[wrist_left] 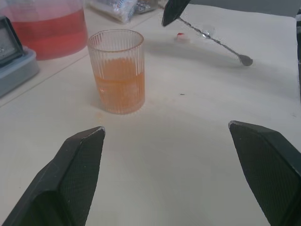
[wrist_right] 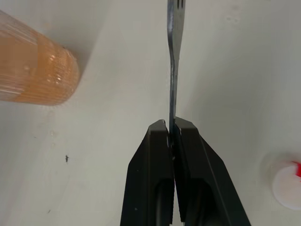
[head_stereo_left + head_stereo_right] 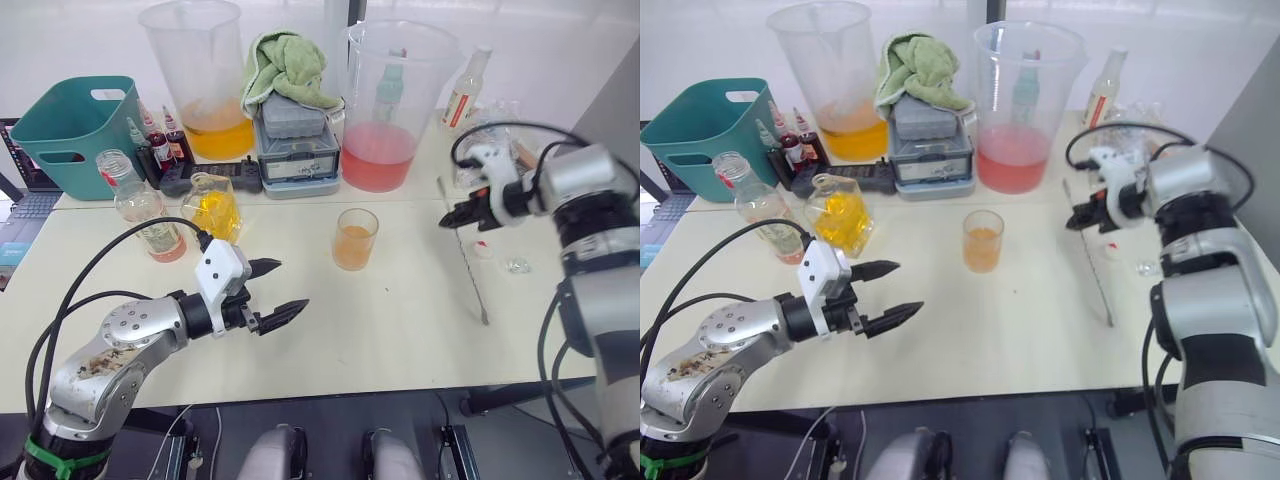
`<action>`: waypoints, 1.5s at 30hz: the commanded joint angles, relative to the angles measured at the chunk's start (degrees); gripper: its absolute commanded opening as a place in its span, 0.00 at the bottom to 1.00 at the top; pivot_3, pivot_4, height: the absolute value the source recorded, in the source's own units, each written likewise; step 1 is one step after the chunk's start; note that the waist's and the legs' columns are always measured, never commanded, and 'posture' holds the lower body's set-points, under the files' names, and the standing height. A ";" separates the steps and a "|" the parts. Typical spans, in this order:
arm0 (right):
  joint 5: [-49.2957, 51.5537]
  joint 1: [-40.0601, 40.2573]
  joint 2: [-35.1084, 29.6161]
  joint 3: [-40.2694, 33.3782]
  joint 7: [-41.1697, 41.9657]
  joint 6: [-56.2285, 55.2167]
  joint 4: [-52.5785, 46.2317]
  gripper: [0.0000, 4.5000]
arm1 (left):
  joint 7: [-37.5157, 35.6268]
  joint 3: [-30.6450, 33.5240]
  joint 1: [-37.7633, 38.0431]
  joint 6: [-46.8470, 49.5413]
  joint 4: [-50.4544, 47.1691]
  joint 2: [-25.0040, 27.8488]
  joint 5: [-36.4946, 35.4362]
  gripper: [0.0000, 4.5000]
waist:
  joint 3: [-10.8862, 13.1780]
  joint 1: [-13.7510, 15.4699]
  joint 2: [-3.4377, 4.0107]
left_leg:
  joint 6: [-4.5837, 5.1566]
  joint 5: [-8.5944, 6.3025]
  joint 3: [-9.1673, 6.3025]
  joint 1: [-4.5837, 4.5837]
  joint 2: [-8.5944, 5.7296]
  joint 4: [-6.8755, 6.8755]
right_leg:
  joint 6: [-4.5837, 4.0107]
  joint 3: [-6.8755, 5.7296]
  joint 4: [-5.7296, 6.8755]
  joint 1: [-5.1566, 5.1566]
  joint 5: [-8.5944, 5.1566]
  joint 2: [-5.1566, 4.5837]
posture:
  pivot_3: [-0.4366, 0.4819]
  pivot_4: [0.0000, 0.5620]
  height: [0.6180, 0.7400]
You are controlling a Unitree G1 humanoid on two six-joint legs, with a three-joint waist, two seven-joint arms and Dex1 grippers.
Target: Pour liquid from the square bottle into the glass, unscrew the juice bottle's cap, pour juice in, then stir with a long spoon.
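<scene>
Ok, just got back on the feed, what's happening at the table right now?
The right gripper is shut on the long spoon, pinching it near one end while the rest slants down toward the table. The glass stands mid-table, roughly half full of orange liquid, so the pouring looks done and so does the stirring. The left gripper hovers open, short of the glass, holding nothing. The square bottle and the juice bottle stand upright on the robot's left side.
</scene>
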 commanded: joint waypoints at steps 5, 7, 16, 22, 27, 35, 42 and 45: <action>-1.02 2.15 1.56 -5.49 -6.64 -1.30 2.84 0.00 | 2.43 2.08 1.57 0.37 -3.98 -0.11 -0.35 0.99 | 0.02 0.36 0.04 | -0.03 0.01 -0.02 -0.01 -0.04 0.01 | 0.02 0.00 -0.01 0.00 0.01 0.00 | 0.48 0.27 1.00; -1.23 3.40 1.87 -6.86 -8.80 -1.75 3.70 0.00 | 2.66 2.28 1.77 0.54 -4.36 -0.14 -0.45 0.99 | 0.02 0.31 0.04 | -0.06 0.02 -0.02 0.01 -0.03 0.01 | 0.02 0.00 -0.01 0.02 0.01 0.01 | 0.48 0.27 1.00; -1.59 4.45 1.35 -8.34 -8.00 0.74 0.26 0.22 | 2.21 2.79 -1.67 -0.49 -0.91 -0.57 -0.16 1.00 | 0.02 0.14 0.04 | -0.10 0.07 -0.01 0.05 -0.03 0.01 | 0.02 -0.01 0.04 0.04 0.01 0.05 | 0.48 0.27 1.00; -0.86 4.30 -2.13 -9.43 -5.97 1.99 -7.53 0.67 | 0.24 1.97 -1.96 -1.34 0.85 -0.25 0.41 1.00 | 0.03 0.14 0.04 | -0.09 0.07 -0.01 0.03 -0.04 0.02 | 0.02 0.00 0.44 0.00 0.01 0.04 | 0.48 0.27 1.00; 3.51 10.39 -6.09 -14.96 -3.46 -1.84 -22.79 0.99 | -0.99 2.68 -0.43 -3.37 2.89 0.34 2.11 1.00 | 0.02 0.16 0.03 | -0.08 0.07 -0.04 0.04 -0.02 0.04 | 0.03 -0.04 0.42 0.03 0.00 0.04 | 0.48 0.27 1.00; 13.29 29.00 -5.56 -32.35 -6.39 -22.04 -44.35 0.99 | -5.28 8.24 5.16 -9.26 7.24 3.47 5.20 1.00 | 0.02 0.51 0.03 | -0.08 0.06 0.01 0.03 0.00 0.12 | 0.05 -0.02 0.40 0.00 -0.01 0.02 | 0.48 0.27 1.00; 21.03 45.79 -5.13 -43.20 -1.98 -31.61 -49.91 0.99 | -10.11 16.25 15.70 -17.06 15.45 5.34 8.52 1.00 | -0.03 1.04 -0.05 | -0.02 0.00 -0.04 0.22 0.07 0.15 | 0.03 -0.11 0.06 0.15 -0.01 0.02 | 0.48 0.27 1.00; 19.24 51.47 -5.89 -42.91 -0.85 -38.52 -49.44 0.99 | -11.70 18.60 18.22 -21.84 19.85 5.22 9.82 1.00 | -0.01 1.07 -0.01 | -0.14 -0.10 0.03 0.26 0.09 0.08 | 0.03 -0.11 -0.16 0.12 -0.02 0.01 | 0.48 0.27 1.00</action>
